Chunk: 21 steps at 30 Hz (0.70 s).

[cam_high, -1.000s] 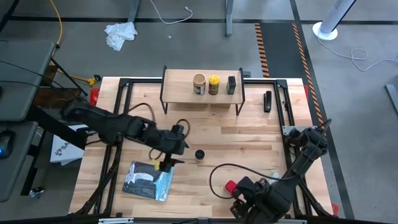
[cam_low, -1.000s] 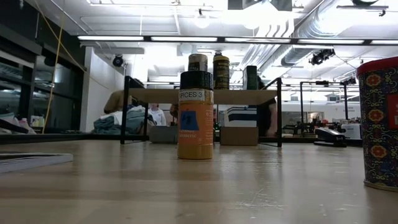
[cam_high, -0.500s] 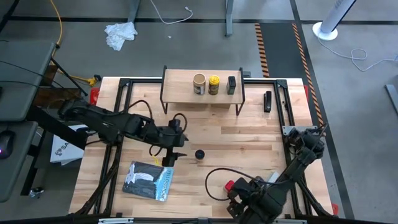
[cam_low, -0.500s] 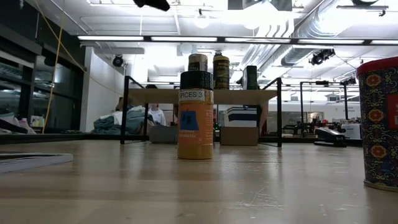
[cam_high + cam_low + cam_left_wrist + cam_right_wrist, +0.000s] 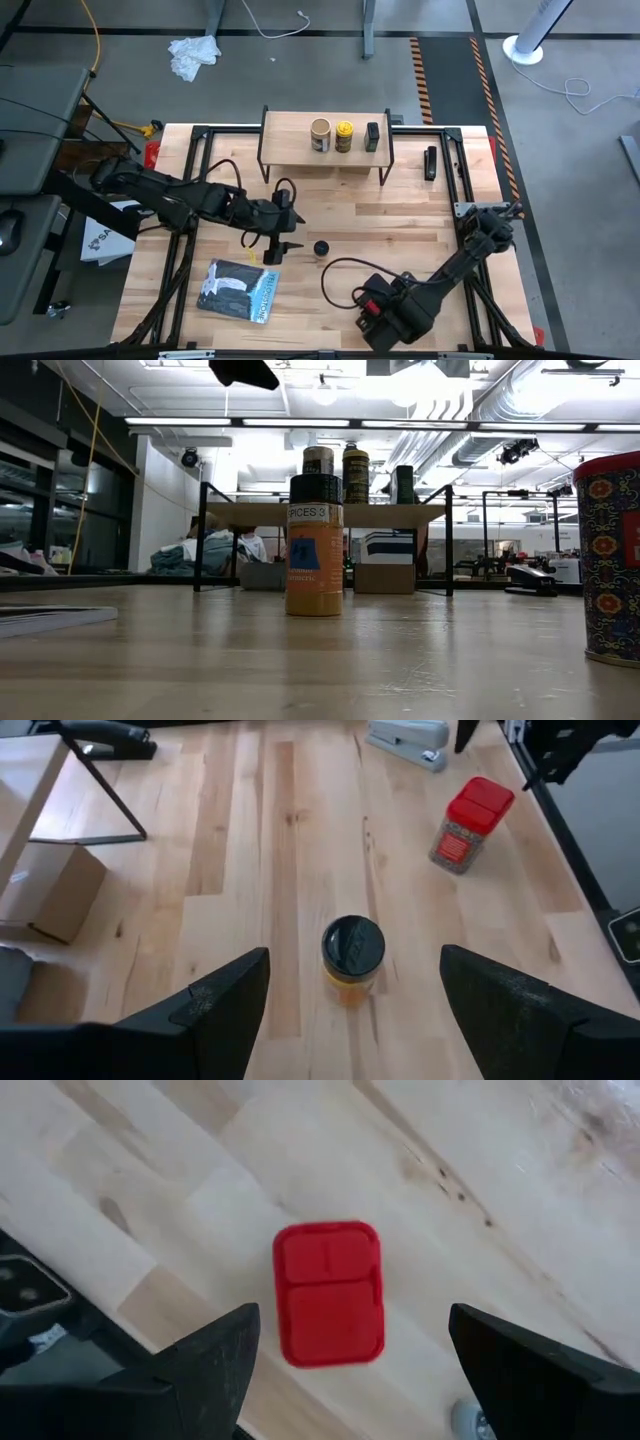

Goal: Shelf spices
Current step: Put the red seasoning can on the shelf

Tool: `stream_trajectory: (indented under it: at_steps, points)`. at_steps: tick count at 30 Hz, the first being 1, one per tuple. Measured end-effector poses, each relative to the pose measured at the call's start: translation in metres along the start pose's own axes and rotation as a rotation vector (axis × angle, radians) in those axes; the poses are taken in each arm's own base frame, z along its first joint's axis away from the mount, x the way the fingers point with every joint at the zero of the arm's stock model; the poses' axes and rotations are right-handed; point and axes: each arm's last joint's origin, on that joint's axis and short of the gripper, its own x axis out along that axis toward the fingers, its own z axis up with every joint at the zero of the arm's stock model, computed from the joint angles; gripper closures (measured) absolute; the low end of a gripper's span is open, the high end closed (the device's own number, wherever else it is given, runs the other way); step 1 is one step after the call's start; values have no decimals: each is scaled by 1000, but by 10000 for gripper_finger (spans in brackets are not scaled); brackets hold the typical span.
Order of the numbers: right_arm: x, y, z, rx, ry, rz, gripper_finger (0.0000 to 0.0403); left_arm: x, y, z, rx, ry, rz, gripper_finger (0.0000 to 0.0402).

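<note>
I see three spices upright on the shelf (image 5: 290, 140); the amber jar (image 5: 321, 247) stands mid-desk, the red tin (image 5: 371, 298) upright near the front edge.

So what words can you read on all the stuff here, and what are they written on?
"SPICES 3": on the white strip below the black cap of the amber jar standing on the table.
Blue label lower on the same jar: too blurred to read.
Red tin: patterned side, no readable words.
Three containers on the shelf: labels too small to read.
Flat case on the table: print too small to read.
</note>
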Motion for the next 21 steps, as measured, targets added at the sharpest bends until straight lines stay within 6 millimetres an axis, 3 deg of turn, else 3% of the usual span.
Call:
stream_trajectory:
  at_steps: [8,21]
  points:
    - [32,16,0,-64,70,-18,80,0,0,0,-52,3,-2,112]
    - [68,25,-2,-97,95,-95,82,0,0,0,-61,2,19,112]
